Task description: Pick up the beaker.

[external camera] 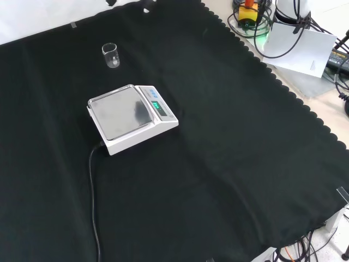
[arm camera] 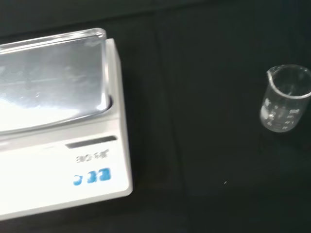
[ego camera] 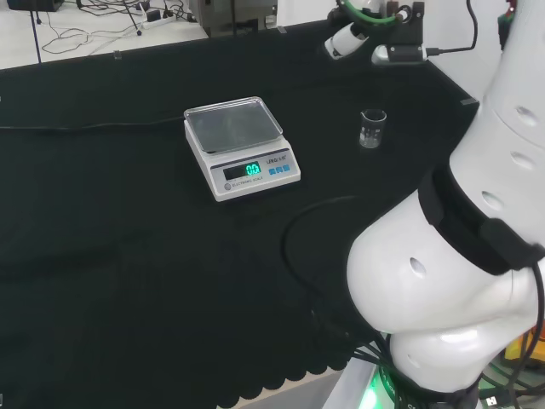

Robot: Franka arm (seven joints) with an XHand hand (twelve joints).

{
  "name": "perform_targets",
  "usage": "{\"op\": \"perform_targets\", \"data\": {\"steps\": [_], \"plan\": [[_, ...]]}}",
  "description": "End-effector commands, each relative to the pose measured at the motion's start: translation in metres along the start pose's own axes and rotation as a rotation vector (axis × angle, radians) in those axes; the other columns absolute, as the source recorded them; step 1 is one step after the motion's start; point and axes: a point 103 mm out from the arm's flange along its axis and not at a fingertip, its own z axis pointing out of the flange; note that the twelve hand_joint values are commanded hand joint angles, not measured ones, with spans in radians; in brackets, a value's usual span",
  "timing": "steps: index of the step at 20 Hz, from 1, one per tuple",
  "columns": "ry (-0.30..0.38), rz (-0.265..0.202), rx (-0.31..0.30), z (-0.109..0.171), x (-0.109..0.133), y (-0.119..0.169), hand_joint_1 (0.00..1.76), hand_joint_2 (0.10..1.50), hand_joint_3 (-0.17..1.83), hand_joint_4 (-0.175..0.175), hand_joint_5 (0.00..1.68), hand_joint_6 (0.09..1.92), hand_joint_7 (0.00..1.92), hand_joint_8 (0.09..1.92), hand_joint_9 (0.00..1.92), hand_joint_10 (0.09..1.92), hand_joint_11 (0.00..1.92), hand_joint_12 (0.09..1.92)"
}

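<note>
1. On the black cloth of the surface (ego camera: 119, 256), the beaker (ego camera: 372, 128) stands upright and alone, to the right of the scale (ego camera: 241, 146) in the head view and well apart from it. In the front view the beaker (external camera: 110, 55) sits farther off than the scale (external camera: 131, 117), near the far left corner of the cloth.
2. At the far edge in the head view, part of the arm's end hangs above the cloth beyond the beaker. I cannot tell from it whether the hand is open or closed, and nothing is held yet.
3. The step in hand looks like the approach: bring the hand down beside the beaker, not over the scale.
4. The wrist view shows the beaker (arm camera: 284, 99) seemingly empty, its pouring lip turned toward the scale (arm camera: 63, 121). A grasp round the plain wall, away from that lip, should seat better.
5. Clear glass is light and likely to tip, so I would close round its middle, evenly from both sides, before lifting.
6. Lift straight up, keeping clear of the scale's cable (external camera: 92, 196).
</note>
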Motion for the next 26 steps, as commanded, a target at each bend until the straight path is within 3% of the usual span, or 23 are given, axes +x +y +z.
{"op": "perform_targets", "data": {"steps": [1, 10, 15, 19, 20, 22, 26], "plan": [[0.026, 0.035, -0.023, 0.011, -0.052, 0.037, 0.6, 0.99, 0.09, 0.011, 0.38, 0.09, 0.27, 0.63, 0.21, 0.81, 0.0, 1.08], [0.068, 0.042, 0.021, 0.038, -0.084, 0.072, 0.6, 0.99, 0.09, 0.009, 0.38, 0.09, 0.27, 0.63, 0.21, 0.81, 0.0, 1.09], [0.085, 0.057, 0.072, 0.058, -0.086, 0.094, 0.6, 0.99, 0.09, 0.008, 0.39, 0.09, 0.27, 0.63, 0.21, 0.81, 0.0, 1.1], [0.105, 0.05, 0.066, 0.065, -0.089, 0.106, 0.61, 0.99, 0.09, 0.007, 0.39, 0.09, 0.27, 0.63, 0.21, 0.81, 0.0, 1.1], [0.065, 0.021, 0.062, 0.068, -0.09, 0.108, 0.61, 0.99, 0.09, 0.007, 0.39, 0.09, 0.27, 0.63, 0.21, 0.81, 0.0, 1.1], [0.056, 0.032, 0.059, 0.072, -0.087, 0.113, 0.61, 0.99, 0.09, 0.005, 0.39, 0.09, 0.27, 0.63, 0.21, 0.81, 0.0, 1.1], [0.108, 0.059, 0.083, 0.081, -0.093, 0.119, 0.61, 0.99, 0.1, 0.002, 0.39, 0.09, 0.27, 0.63, 0.21, 0.81, 0.0, 1.11]]}}
